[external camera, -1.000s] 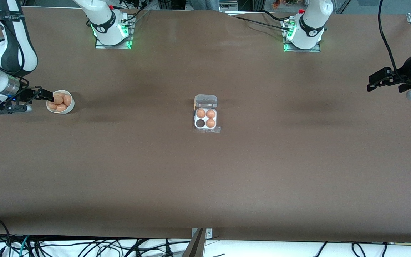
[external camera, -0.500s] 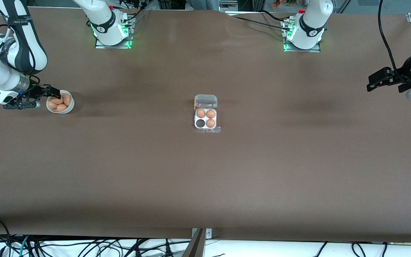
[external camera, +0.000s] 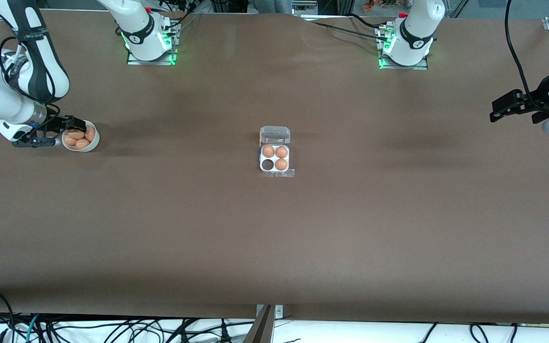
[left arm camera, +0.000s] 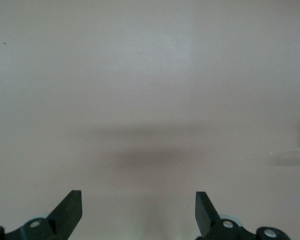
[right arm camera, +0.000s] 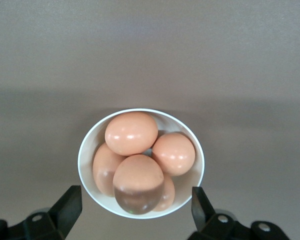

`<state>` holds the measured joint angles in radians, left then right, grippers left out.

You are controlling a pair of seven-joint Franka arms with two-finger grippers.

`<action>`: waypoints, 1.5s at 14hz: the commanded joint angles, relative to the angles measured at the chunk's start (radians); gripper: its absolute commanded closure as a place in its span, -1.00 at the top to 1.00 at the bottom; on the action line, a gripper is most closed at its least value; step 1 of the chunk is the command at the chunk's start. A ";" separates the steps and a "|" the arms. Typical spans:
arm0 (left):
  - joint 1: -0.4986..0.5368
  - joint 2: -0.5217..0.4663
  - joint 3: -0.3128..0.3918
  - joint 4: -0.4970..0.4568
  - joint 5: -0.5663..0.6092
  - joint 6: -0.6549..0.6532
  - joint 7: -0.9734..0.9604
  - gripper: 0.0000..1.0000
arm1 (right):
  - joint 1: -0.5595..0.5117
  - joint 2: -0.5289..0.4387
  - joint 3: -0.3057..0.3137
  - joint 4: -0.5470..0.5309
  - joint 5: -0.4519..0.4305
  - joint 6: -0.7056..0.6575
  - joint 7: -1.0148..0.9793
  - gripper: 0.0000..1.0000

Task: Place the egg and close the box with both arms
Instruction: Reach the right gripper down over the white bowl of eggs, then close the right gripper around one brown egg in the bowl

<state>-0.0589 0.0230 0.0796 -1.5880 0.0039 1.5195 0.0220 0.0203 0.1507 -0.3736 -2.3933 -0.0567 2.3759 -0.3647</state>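
The box (external camera: 275, 161) sits mid-table with its clear lid (external camera: 275, 135) open. Three of its cells hold brown eggs and one cell (external camera: 268, 165) is bare. More brown eggs lie heaped in a white bowl (external camera: 92, 144) toward the right arm's end. My right gripper (external camera: 77, 125) hovers open just over that bowl. In the right wrist view the top egg (right arm camera: 138, 182) lies below the spread fingers of the right gripper (right arm camera: 135, 196), in the bowl (right arm camera: 88, 145), and is not gripped. My left gripper (external camera: 499, 109) waits open over bare table at its own end, and its wrist view shows the left gripper (left arm camera: 138, 200) with nothing in it.
Both green-lit arm bases (external camera: 150, 45) (external camera: 403, 50) stand along the table edge farthest from the front camera. Brown table surface stretches between the bowl and the box. Cables hang below the table edge nearest that camera.
The right arm has swung in and carried its gripper from beside the bowl to over the eggs. The left arm, the box and the bowl have not moved.
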 commanded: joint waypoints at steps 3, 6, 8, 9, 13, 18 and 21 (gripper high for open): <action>-0.002 0.003 -0.001 0.022 0.010 -0.021 0.006 1.00 | 0.010 0.010 0.002 -0.006 0.000 0.031 0.015 0.54; -0.001 0.003 0.000 0.023 0.010 -0.021 0.007 1.00 | 0.012 0.018 0.004 -0.004 0.000 0.045 0.013 0.53; 0.001 0.003 0.000 0.023 0.010 -0.021 0.007 1.00 | 0.012 0.026 0.004 -0.004 0.000 0.046 0.015 0.50; -0.001 0.003 0.000 0.023 0.010 -0.021 0.007 1.00 | 0.012 0.029 0.004 -0.003 0.000 0.048 0.015 0.43; 0.001 0.003 0.000 0.023 0.010 -0.021 0.007 1.00 | 0.012 0.029 0.004 -0.003 0.000 0.045 0.024 0.08; 0.001 0.003 0.000 0.023 0.010 -0.021 0.007 1.00 | 0.013 0.029 0.005 0.002 0.000 0.039 0.041 -0.15; 0.001 0.003 0.000 0.023 0.010 -0.021 0.007 1.00 | 0.021 0.026 0.007 0.014 0.000 0.032 0.041 -0.22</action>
<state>-0.0589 0.0229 0.0797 -1.5880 0.0039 1.5195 0.0220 0.0301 0.1814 -0.3706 -2.3918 -0.0567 2.4115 -0.3416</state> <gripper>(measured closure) 0.000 0.524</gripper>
